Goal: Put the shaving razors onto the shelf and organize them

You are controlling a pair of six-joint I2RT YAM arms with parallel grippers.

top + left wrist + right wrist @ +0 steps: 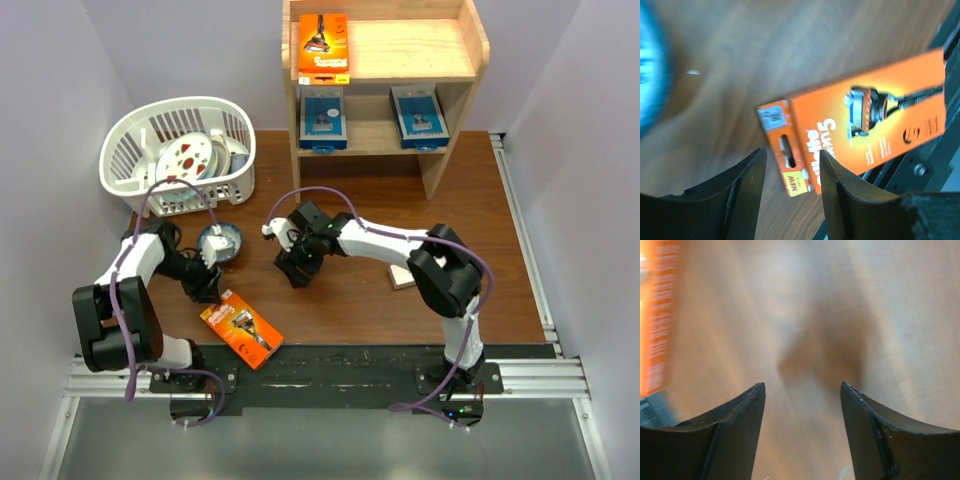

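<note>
Four razor packs are in view, two orange and two blue. Three of them sit on the pine shelf (415, 50) at the far side of the table (400, 200). One orange razor pack (323, 47) lies on the top tier toward its left end. The two blue razor packs (322, 118) (417, 114) lie side by side but apart on the lower tier. The second orange razor pack (241, 329) (865, 120) lies flat on the table near the front edge, at an angle. The left gripper (207, 285) (792, 195) hovers at its label end with jaws moderately apart. In the left wrist view one finger overlaps the pack's edge and the other is clear of it, so nothing is clamped. The right gripper (297, 272) (802, 435) hangs over bare wood mid-table, jaws wide and empty. One white basket (125, 165) stands at the far left, with one round blue dish (220, 240) just in front of it.
</note>
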